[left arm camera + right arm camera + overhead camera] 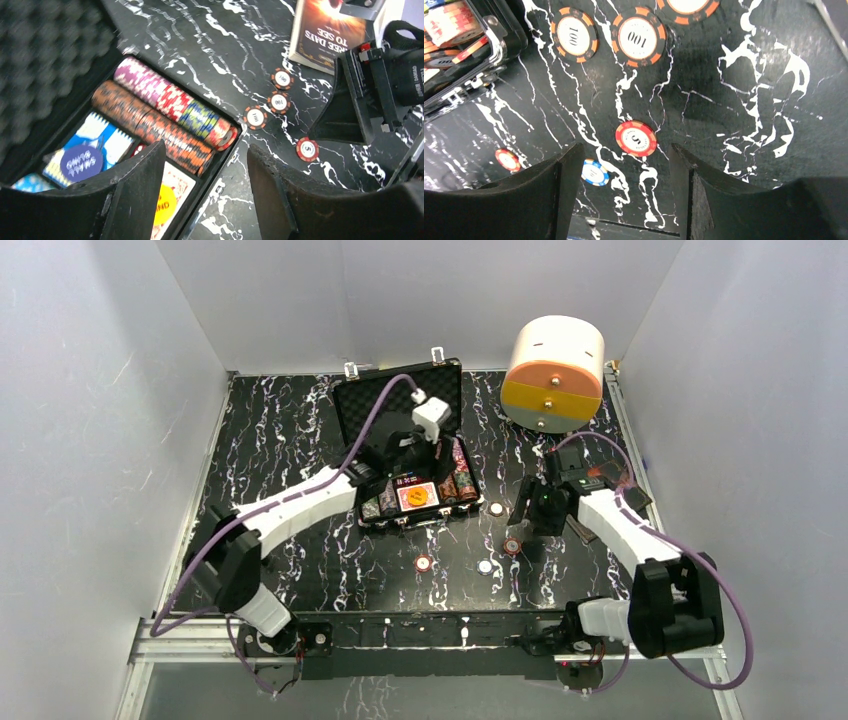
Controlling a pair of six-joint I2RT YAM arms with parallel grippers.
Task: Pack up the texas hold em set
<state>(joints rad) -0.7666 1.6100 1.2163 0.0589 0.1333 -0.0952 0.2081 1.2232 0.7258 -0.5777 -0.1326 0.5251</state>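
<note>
The case (450, 380) lies open at the back middle of the table (300, 440); it is black, with bumpy foam in the raised lid; rows of striped chips (165, 112) and cards (180, 182) sit inside. The job looks partly done; loose chips (573, 37) lie on the table beside the case, one a red chip (636, 138); the lid is not shut. The left gripper (205, 150) hangs over the case, fingers spread, holding nothing; the right gripper (624, 150) hangs over the red chip, also spread and empty.
</note>
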